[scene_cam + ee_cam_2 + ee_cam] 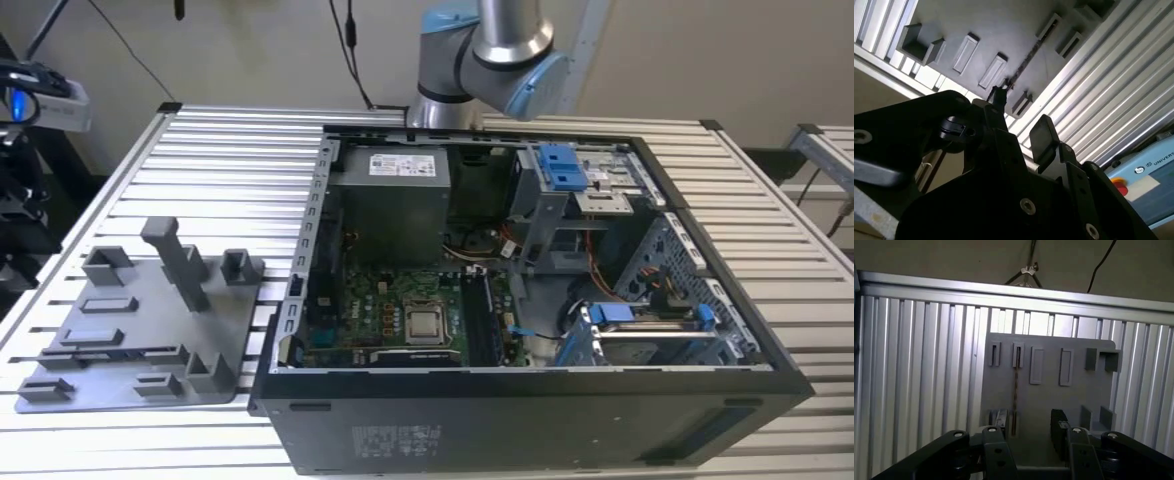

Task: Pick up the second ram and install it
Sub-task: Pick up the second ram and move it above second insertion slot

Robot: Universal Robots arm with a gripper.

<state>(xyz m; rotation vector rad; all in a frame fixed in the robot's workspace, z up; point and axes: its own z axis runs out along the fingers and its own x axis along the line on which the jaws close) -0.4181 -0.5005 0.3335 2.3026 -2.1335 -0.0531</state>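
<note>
Silver tubing and pale-blue caps mark the arm (487,45), which is seen in the exterior view rising from behind the open case (534,420) at the far edge of the desk (200,170) and leaving the picture at the top. In both wrist views the gripper (1029,440) (1021,117) is pointed down at the tray (1049,400) and held above it. Its black fingers (996,440) are set apart, with nothing between them.

The ram (1015,390) (1029,57) is seen in both wrist views as a thin dark strip standing on edge on the tray, held at each end by a small holder. It is clear of the fingers, though one end appears close to one finger in both wrist views. The tray itself is laid flat on the desk, on the exterior view's left of the case and just beside it; several upright posts are carried on it.

The desk is built of ribbed aluminium slats. Inside the case a grey power-supply box (387,200), a green board (387,315) and blue latches (561,165) can be made out. A plain beige wall is seen behind, with a black cable (350,40) hung against it. A second slatted table (827,150) is placed at the exterior view's right, and dark equipment at its left edge.
</note>
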